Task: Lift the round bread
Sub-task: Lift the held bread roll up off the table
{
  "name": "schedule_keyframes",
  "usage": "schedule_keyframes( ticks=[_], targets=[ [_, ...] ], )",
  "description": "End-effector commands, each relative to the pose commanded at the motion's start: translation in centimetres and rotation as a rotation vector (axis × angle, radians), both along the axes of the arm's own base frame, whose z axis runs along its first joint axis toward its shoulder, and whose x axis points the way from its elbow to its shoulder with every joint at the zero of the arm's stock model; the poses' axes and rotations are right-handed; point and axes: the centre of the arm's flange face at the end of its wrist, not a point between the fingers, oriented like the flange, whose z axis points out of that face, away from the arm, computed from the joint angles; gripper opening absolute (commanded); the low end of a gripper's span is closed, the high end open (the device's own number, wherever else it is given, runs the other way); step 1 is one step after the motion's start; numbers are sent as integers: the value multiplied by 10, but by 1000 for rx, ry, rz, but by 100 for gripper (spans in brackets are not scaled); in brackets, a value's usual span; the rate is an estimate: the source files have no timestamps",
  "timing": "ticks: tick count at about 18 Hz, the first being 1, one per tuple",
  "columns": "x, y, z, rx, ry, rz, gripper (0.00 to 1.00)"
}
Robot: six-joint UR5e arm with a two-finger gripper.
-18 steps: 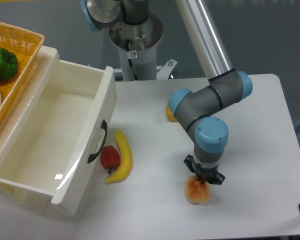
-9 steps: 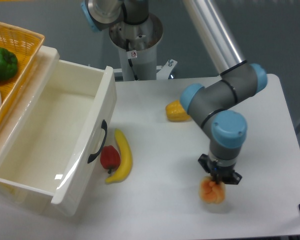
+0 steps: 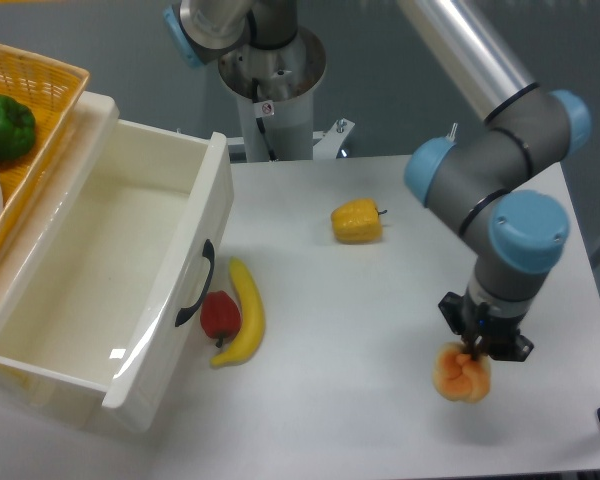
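The round bread [image 3: 461, 375], a small orange knotted bun with pale creases, hangs at the front right of the white table [image 3: 340, 420], directly under the wrist. My gripper [image 3: 477, 350] points straight down and is shut on the bun's top. The fingertips are mostly hidden by the wrist and the bun. The bun is lifted well off the tabletop.
A yellow bell pepper [image 3: 356, 221] lies mid-table. A banana [image 3: 245, 313] and a red pepper [image 3: 219, 314] sit beside the open white drawer [image 3: 120, 290]. A yellow basket [image 3: 40, 100] with a green pepper [image 3: 5, 126] stands at the far left. The table's right edge is close.
The arm has carried the round bread to the right along the table's front, uncovering the yellow pepper. Everything else stays where it was.
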Motion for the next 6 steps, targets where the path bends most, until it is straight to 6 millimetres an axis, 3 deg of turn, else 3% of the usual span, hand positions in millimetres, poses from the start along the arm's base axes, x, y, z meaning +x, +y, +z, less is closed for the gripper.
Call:
schedule_keyframes(
  ticks=[6],
  targets=[
    [-4, -9, 4, -2, -7, 12, 0]
  ],
)
